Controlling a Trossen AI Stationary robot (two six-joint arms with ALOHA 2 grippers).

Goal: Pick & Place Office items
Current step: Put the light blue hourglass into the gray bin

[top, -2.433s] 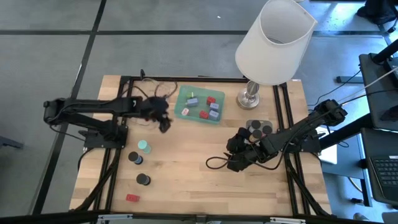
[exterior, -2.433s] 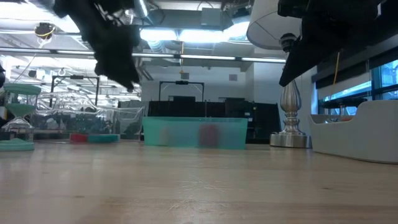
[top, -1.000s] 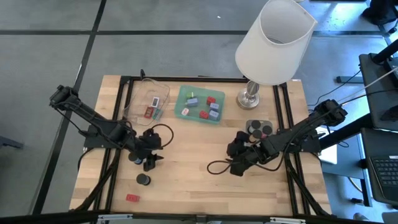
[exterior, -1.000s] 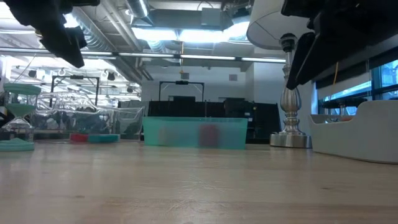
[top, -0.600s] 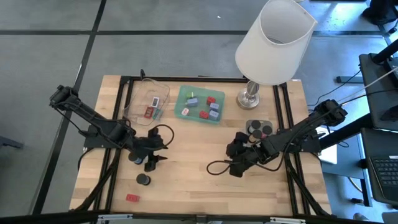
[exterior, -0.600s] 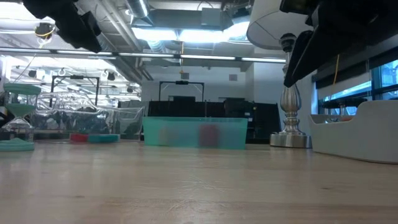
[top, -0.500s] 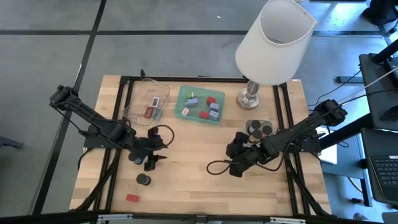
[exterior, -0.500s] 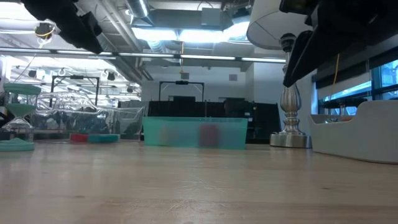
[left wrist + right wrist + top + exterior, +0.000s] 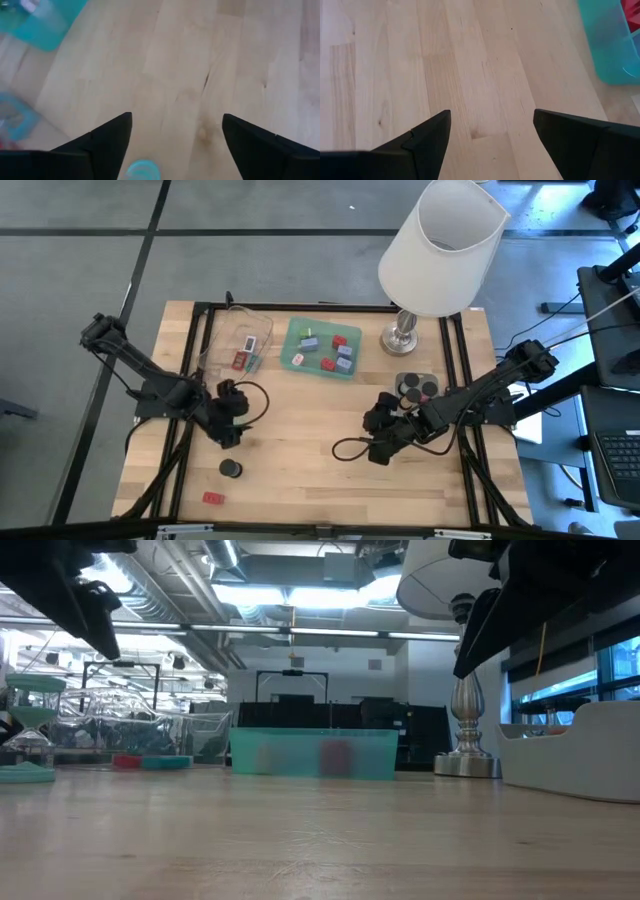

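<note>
Currently: left claw [image 9: 172, 145] spread wide above mint-green cap [image 9: 141, 170] on desk [image 9: 300, 440], likely lining up pick. Right claw [image 9: 492, 135] spread, empty, waiting mid-desk. Black cap [image 9: 231, 469], flat red piece [image 9: 212, 499] loose nearby; sorted blocks in green tray [image 9: 290, 345]. No readable labels.

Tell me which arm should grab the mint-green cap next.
Left. The left pincer stands open right over the mint-green cap, which shows between its fingers in the left wrist view. The right pincer waits across the table, near the grey tray, with only bare wood in front of it.
</note>
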